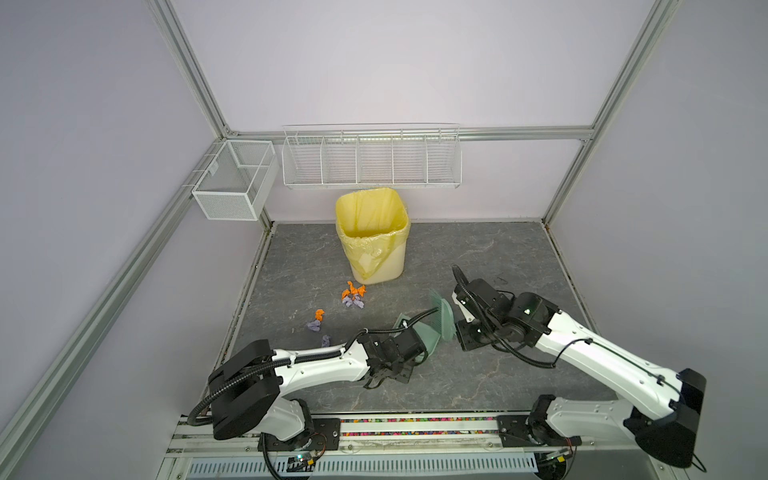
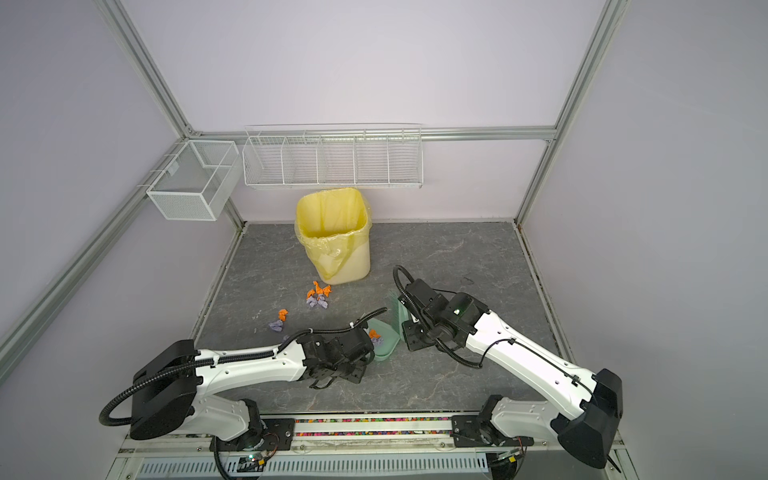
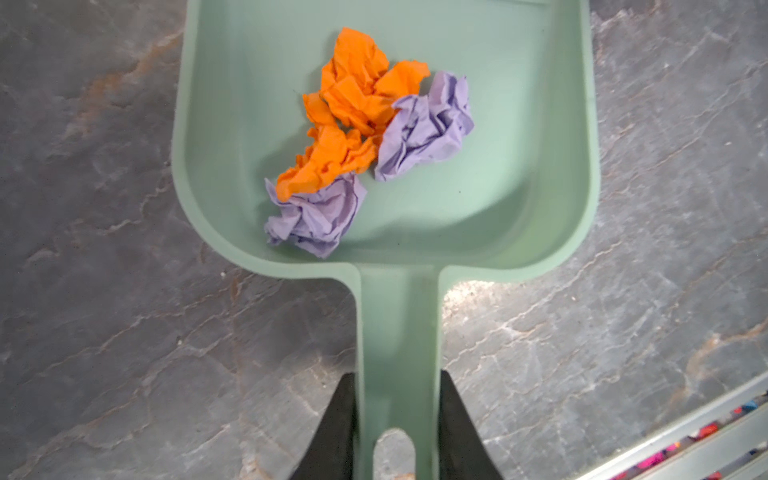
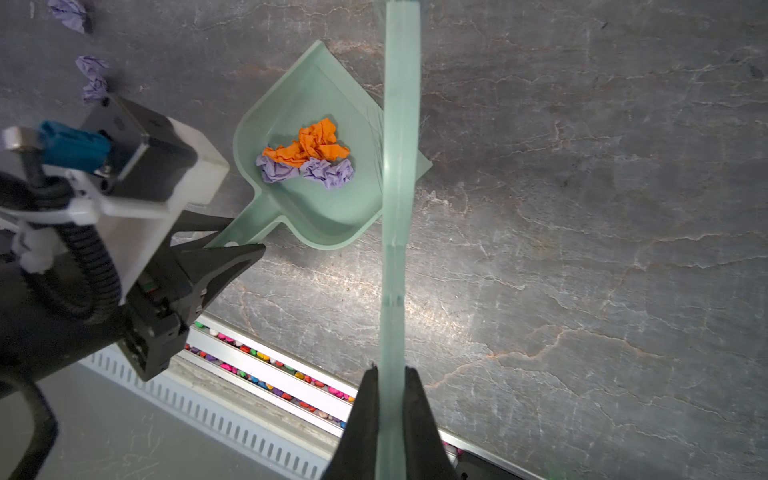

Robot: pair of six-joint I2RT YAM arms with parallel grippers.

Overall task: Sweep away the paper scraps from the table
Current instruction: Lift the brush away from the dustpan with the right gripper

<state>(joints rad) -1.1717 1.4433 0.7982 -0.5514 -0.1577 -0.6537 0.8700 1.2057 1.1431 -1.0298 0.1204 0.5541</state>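
My left gripper point(image 3: 398, 378) is shut on the handle of a mint-green dustpan point(image 3: 519, 145). The pan lies low over the table point(image 1: 478, 257) and holds a few orange and lilac paper scraps point(image 3: 357, 104). My right gripper point(image 4: 390, 370) is shut on the handle of a mint-green brush point(image 4: 399, 166), whose head stands at the pan's open lip. More paper scraps point(image 1: 353, 296) lie clustered in front of the bin. An orange one point(image 1: 319, 314) and two lilac ones point(image 1: 313, 326) lie farther left, beside the left arm. In a top view the pan point(image 2: 386, 340) shows scraps inside.
A cream bin with a yellow liner point(image 1: 374, 237) stands open at the back middle of the table. White wire baskets point(image 1: 370, 160) hang on the back wall and a mesh one point(image 1: 235, 178) on the left. A silver rail point(image 4: 266, 370) edges the front.
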